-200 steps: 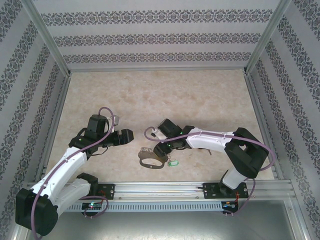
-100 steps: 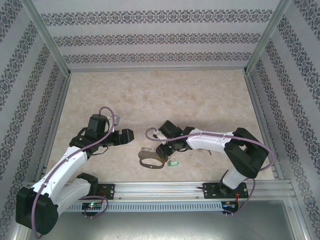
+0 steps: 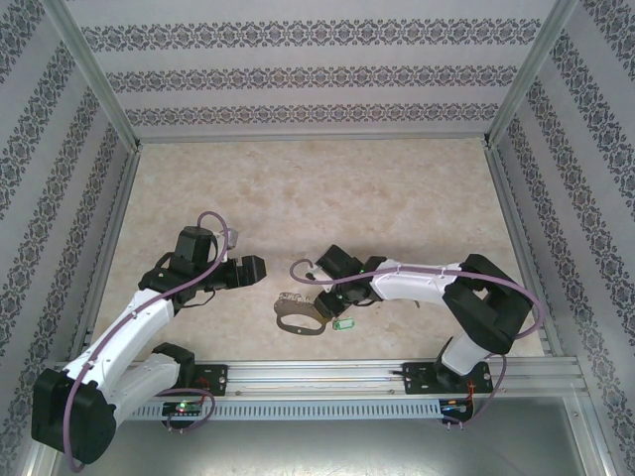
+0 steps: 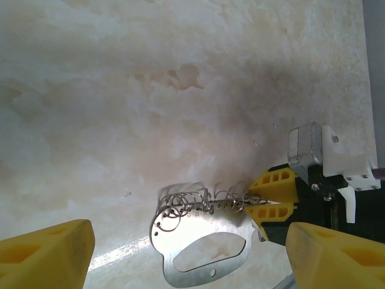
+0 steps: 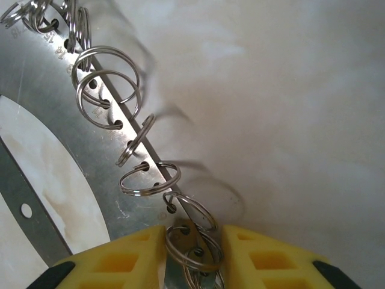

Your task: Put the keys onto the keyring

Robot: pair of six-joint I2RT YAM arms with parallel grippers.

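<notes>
Just narrowed right pincer (image 5: 194,244) onto keyring (image 5: 54,84) end rings, likely steadying for threading; clamp unconfirmed. Left pincer (image 4: 191,256) wide.

Grey keyring (image 4: 192,226) (green tag (image 3: 344,323)), beige marbled table (image 3: 327,188)

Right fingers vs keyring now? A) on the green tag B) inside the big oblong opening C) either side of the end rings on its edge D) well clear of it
C: right wrist view shows the right fingers flanking the last small rings on the keyring's holed edge.
</notes>
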